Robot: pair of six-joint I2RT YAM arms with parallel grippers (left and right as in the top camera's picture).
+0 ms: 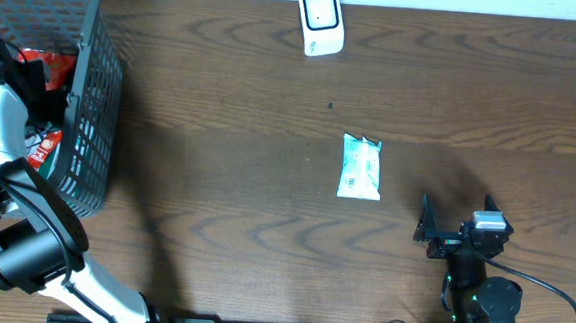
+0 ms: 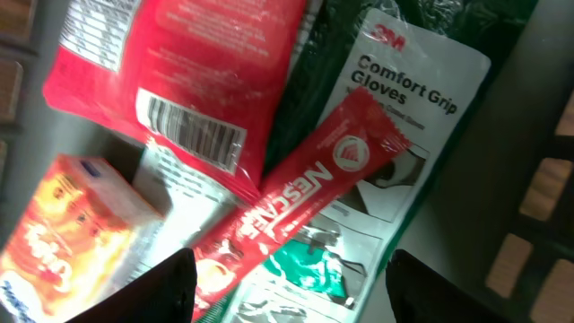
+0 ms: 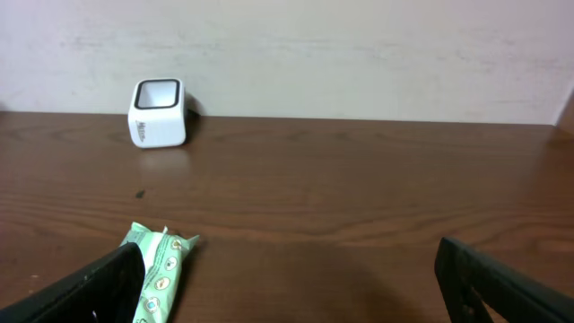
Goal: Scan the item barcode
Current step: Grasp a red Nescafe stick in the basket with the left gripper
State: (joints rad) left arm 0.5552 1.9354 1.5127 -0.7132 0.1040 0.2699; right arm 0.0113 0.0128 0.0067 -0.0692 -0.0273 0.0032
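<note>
My left gripper (image 2: 291,283) hangs open inside the grey plastic basket (image 1: 96,100) at the table's left edge, nothing between its fingers. Right under it lie a red Nescafe stick (image 2: 305,193) and a 3M gloves pack (image 2: 421,99). A red pouch (image 2: 179,63) with a barcode (image 2: 193,135) facing up lies above them, and an orange box (image 2: 72,224) to the left. The white scanner (image 1: 321,21) stands at the table's far edge. My right gripper (image 1: 429,230) rests open near the front right, empty.
A pale green packet (image 1: 360,168) lies flat mid-table, just ahead and left of the right gripper, also in the right wrist view as the green packet (image 3: 161,265). The basket's walls surround the left gripper. Bare wood lies between basket and scanner.
</note>
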